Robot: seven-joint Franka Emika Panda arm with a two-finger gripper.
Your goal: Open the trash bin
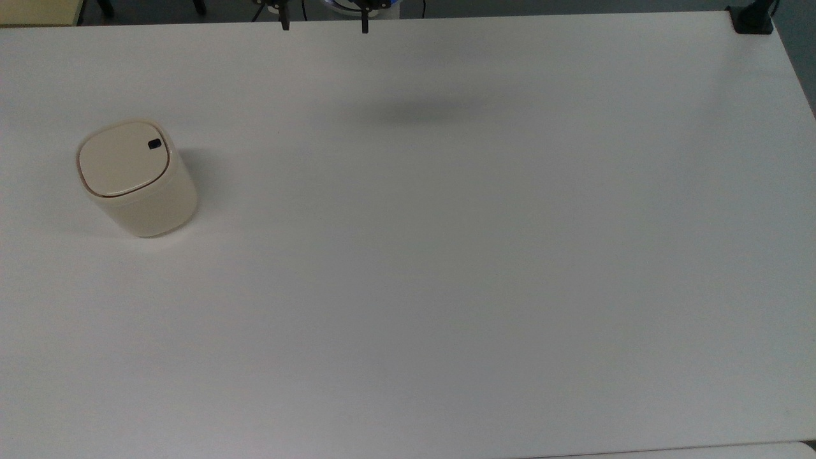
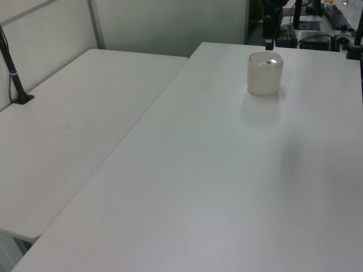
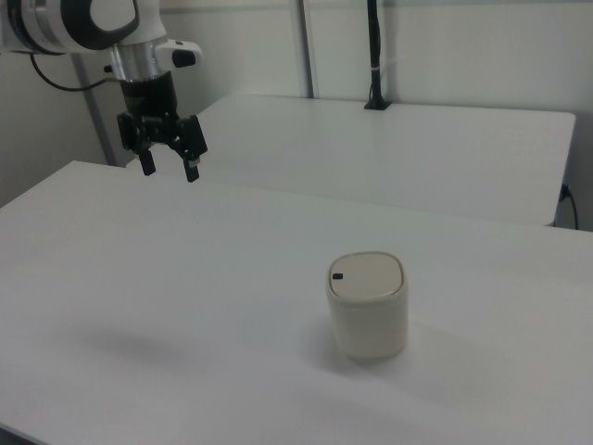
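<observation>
The trash bin (image 1: 137, 182) is a small cream-beige bin standing upright near the top view's left side, with its flat lid down and a black button (image 1: 154, 145) at one corner. It also appears in the left view (image 2: 265, 73) at the far end of the table, and in the right view (image 3: 368, 311) in the middle. My gripper (image 3: 169, 168) hangs open above the table's far left part in the right view, well away from the bin, with nothing between its fingers. In the top view the gripper (image 1: 324, 27) shows as two dark fingertips at the upper edge.
The bin stands on a wide white table (image 1: 446, 255). A second white table (image 2: 68, 113) adjoins it and carries a black post (image 3: 373, 56) on a clamp. Another black clamp (image 1: 752, 19) sits on the top view's upper right corner.
</observation>
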